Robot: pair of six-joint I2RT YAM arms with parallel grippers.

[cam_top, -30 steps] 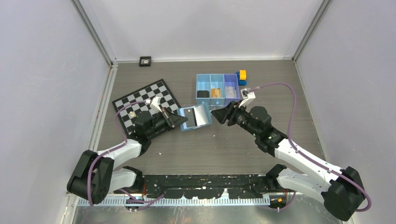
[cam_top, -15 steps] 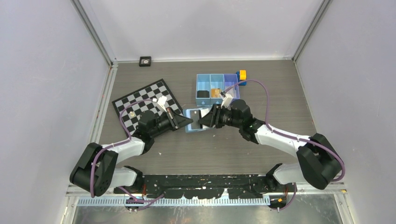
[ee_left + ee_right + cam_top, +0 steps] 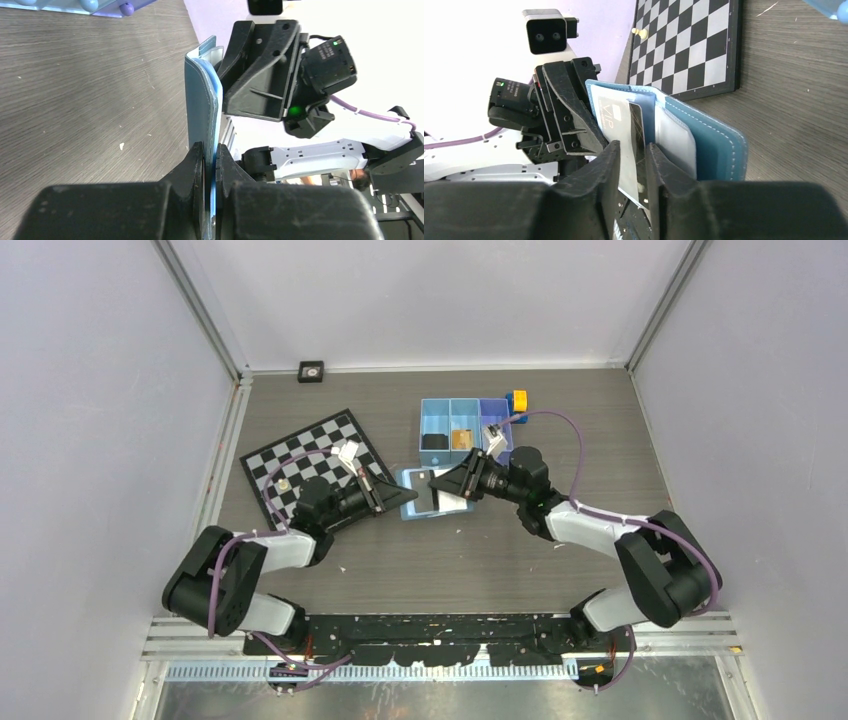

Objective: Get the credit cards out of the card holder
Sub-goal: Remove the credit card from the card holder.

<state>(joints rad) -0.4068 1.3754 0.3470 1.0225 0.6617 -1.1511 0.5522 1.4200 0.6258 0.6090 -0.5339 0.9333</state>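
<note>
While the left gripper (image 3: pixel 210 150) clamps the flat blue folding card holder (image 3: pixel 200 100), a pale thin credit card (image 3: pixel 620 120) stands between the parted, unclenched fingers of the right gripper (image 3: pixel 633 149).

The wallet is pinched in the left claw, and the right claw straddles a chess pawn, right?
Not a pawn: the right claw straddles a pale card in the wallet, as the right wrist view shows. The left claw does pinch the wallet.
</note>
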